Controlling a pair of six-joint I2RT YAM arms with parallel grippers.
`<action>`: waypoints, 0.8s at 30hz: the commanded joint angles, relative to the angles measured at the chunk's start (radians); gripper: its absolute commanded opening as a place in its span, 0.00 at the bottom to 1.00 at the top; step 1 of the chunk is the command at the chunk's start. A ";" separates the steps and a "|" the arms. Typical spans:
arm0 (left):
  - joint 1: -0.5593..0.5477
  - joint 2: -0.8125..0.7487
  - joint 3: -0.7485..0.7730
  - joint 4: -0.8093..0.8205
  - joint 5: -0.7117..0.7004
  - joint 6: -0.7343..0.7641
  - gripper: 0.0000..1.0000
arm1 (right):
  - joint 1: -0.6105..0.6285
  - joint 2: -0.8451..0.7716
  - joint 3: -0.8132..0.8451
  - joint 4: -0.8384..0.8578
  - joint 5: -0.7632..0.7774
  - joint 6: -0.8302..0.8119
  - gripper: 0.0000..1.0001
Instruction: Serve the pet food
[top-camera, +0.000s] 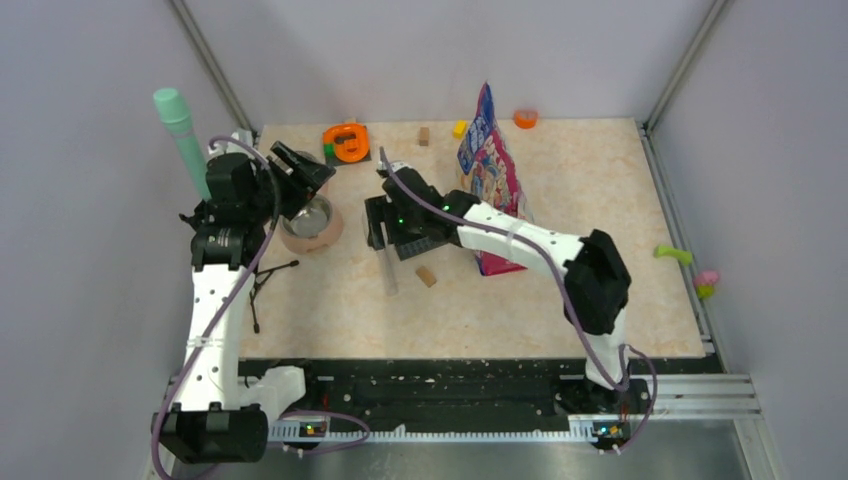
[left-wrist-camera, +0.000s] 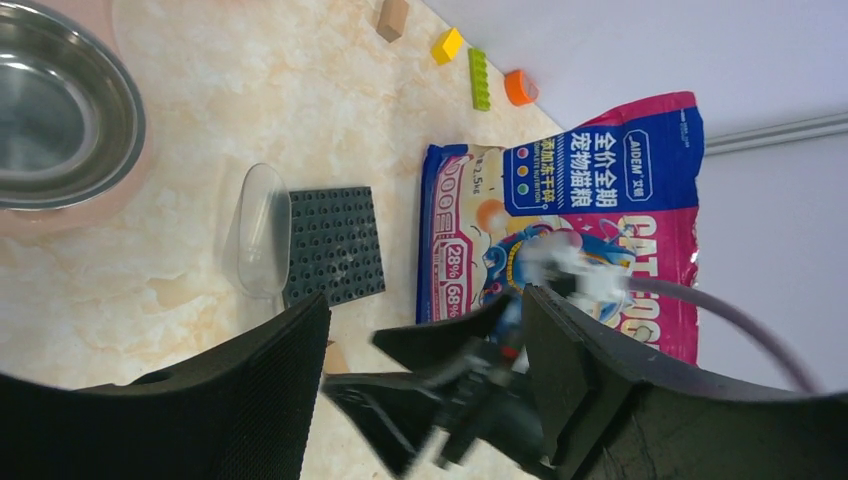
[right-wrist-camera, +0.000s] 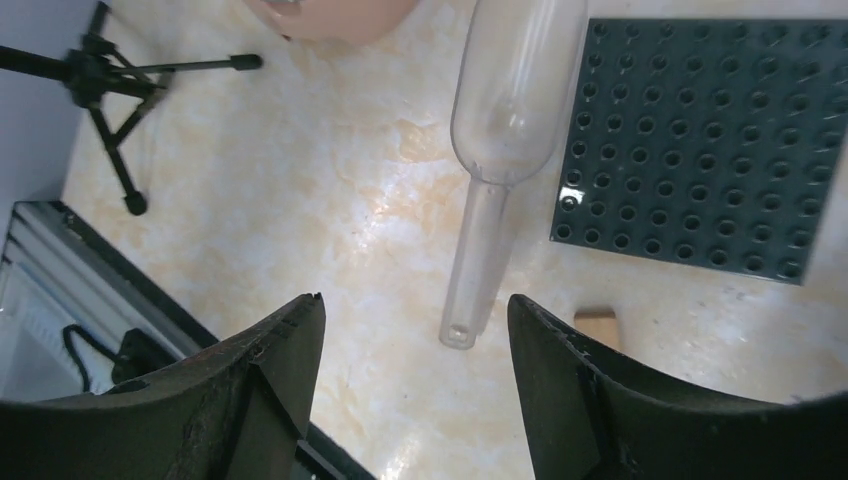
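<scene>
The pink-and-blue pet food bag (top-camera: 490, 165) (left-wrist-camera: 560, 215) stands at the back middle of the table; no kibble shows. A clear plastic scoop (top-camera: 387, 268) (right-wrist-camera: 505, 110) (left-wrist-camera: 265, 230) lies flat on the table. My right gripper (top-camera: 378, 228) (right-wrist-camera: 413, 300) hangs open well above the scoop, holding nothing. A steel bowl (top-camera: 312, 222) (left-wrist-camera: 55, 110) with a pink rim sits at the left, its visible inside bare. My left gripper (top-camera: 300, 168) (left-wrist-camera: 425, 300) stands open and empty over the bowl's far side.
A dark grey studded plate (top-camera: 425, 243) (right-wrist-camera: 700, 140) lies beside the scoop, with a small tan block (top-camera: 427, 276) (right-wrist-camera: 598, 325) near it. A black mini tripod (top-camera: 262, 285) (right-wrist-camera: 110, 90) lies front left. An orange tape holder (top-camera: 346, 142) and small blocks sit at the back. A green cylinder (top-camera: 180, 135) stands far left.
</scene>
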 joint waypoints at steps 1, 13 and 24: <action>-0.056 0.022 0.043 -0.070 -0.104 0.040 0.74 | -0.009 -0.212 -0.033 -0.006 0.093 -0.096 0.69; -0.411 0.128 -0.113 -0.112 -0.401 0.004 0.75 | -0.168 -0.509 0.022 -0.070 0.289 -0.268 0.74; -0.485 0.315 -0.250 -0.026 -0.432 -0.076 0.87 | -0.219 -0.631 -0.015 0.050 0.398 -0.316 0.76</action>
